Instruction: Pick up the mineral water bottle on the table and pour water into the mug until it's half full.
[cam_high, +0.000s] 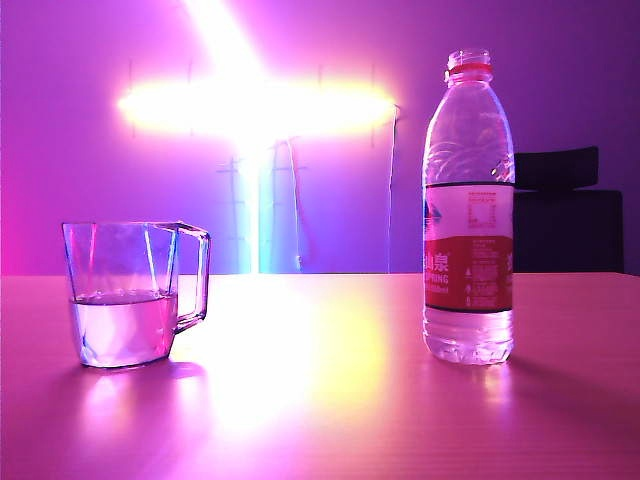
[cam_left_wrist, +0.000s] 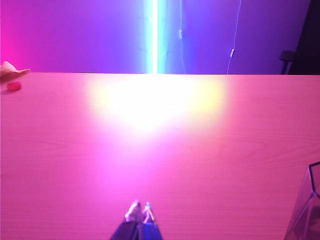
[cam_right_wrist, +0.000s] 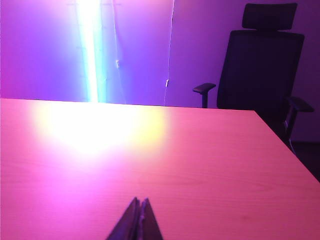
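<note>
On a wooden counter (cam_high: 330, 400) washed in pink-purple light, with a yellow glare at its middle, a clear faceted mug (cam_high: 128, 295) stands upright at the left of the exterior view, its squarish handle turned toward the centre. Water (cam_high: 122, 325) fills roughly the lower half of it. Well apart to the right, the mineral water bottle (cam_high: 469, 205) stands upright too, uncapped, a red ring around its neck and a red-and-white label with Chinese characters around its body; only a shallow band of liquid shows below the label. Neither arm appears in this view.

The left end effector (cam_left_wrist: 139, 211), seen from its wrist camera, hovers well above bare wood with its two fingers pressed together and nothing between them. A corner of the mug's glass wall (cam_left_wrist: 306, 210) shows at the edge of that picture, apart from the fingertips. At the far edge of the counter lies a small red cap (cam_left_wrist: 13, 86), with a pale object just beside it that is too cut off to identify.

The right end effector (cam_right_wrist: 140, 202) likewise sits above empty wood, its fingers closed tight against each other and gripping nothing. Beyond the counter's far corner stands a black office chair (cam_right_wrist: 262, 75) with a headrest and armrests. A bright vertical light strip (cam_right_wrist: 90, 50) glows on the back wall.
</note>
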